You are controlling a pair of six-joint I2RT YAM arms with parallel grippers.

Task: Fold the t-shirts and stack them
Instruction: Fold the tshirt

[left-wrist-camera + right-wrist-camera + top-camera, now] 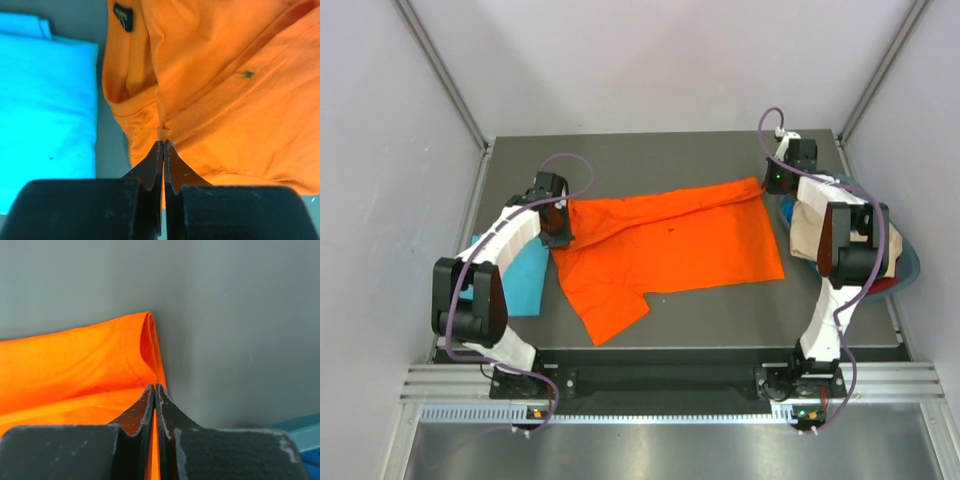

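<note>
The orange t-shirt is plain bright orange without print, carrying a black neck label and one small dark mark. The turquoise t-shirt is plain light blue-green. The table is matt dark grey, the left tool and right tool are black, and the cables are purple.
</note>
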